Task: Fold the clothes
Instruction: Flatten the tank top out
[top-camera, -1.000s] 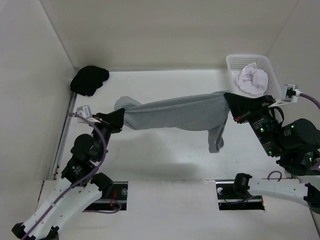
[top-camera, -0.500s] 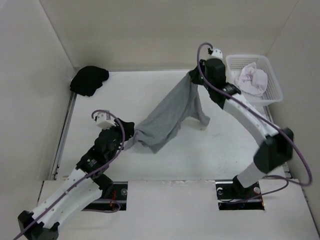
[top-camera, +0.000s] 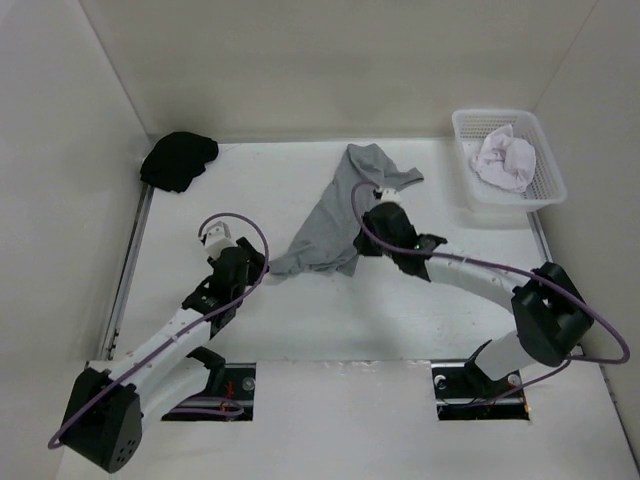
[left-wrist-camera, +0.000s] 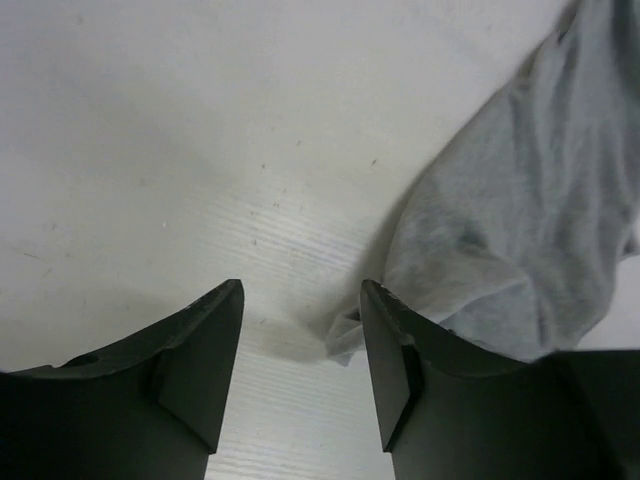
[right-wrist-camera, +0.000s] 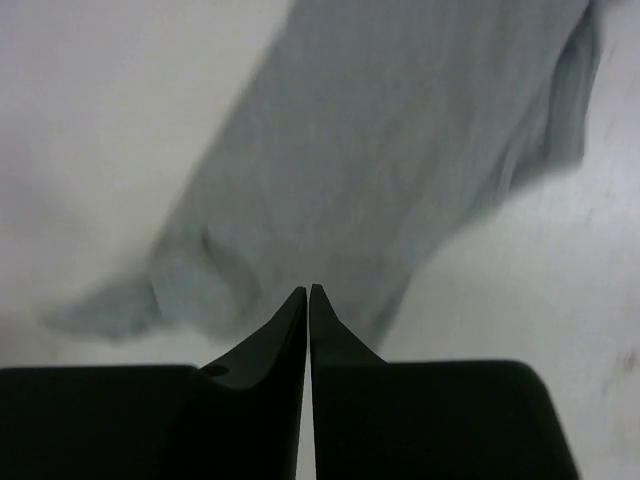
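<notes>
Left gripper (left-wrist-camera: 300, 300) low over table (top-camera: 250, 180), jaws spread, nothing between; grey garment (top-camera: 335, 225) edge just beside one finger. Right gripper (right-wrist-camera: 308, 292) pinched closed, empty, above garment, which lies crumpled mid-table. Farther: black cloth bundle (top-camera: 180, 158) in left corner; basket (top-camera: 500, 113) at right holding pale cloth (top-camera: 505, 160).

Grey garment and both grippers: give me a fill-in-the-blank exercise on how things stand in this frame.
1. The grey garment lies crumpled on the ____.
2. The left gripper stands ____, with nothing between its fingers.
3. The right gripper is ____, its tips over the garment.
4. The pale cloth sits in the white ____.
Missing words: table; open; shut; basket.
</notes>
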